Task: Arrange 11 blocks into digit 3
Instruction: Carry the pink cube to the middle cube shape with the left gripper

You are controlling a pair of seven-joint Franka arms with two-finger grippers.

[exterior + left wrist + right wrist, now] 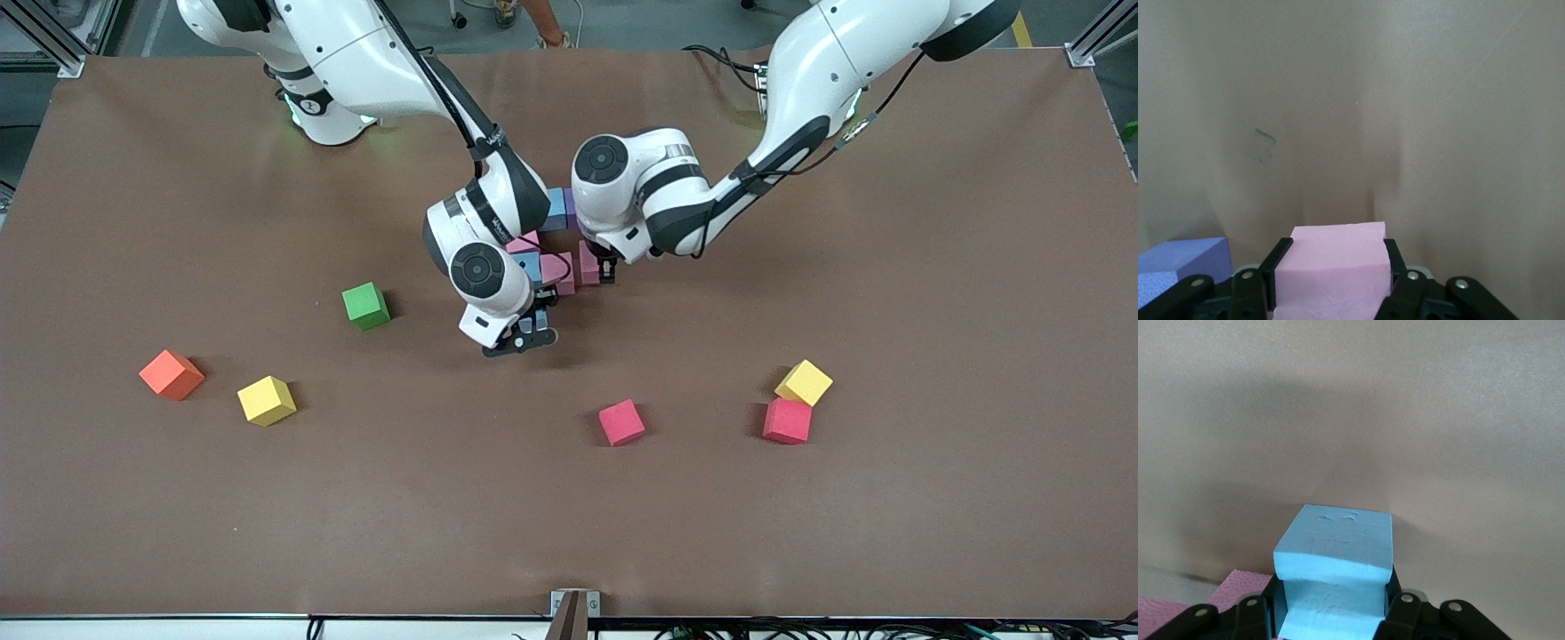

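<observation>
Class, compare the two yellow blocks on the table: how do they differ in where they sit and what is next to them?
1. The yellow block near the orange cube sits toward the right arm's end; the yellow block by the red block sits toward the left arm's end.
2. The first stands alone, apart from the orange cube; the second appears to touch a red block.
Both are equal-sized cubes lying loose, untouched by either pincer.

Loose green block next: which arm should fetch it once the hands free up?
Probably right. The green block lies toward the right arm's end. Both are busy at the cluster: right gripper clamps a light blue block, left gripper a pink block.
</observation>
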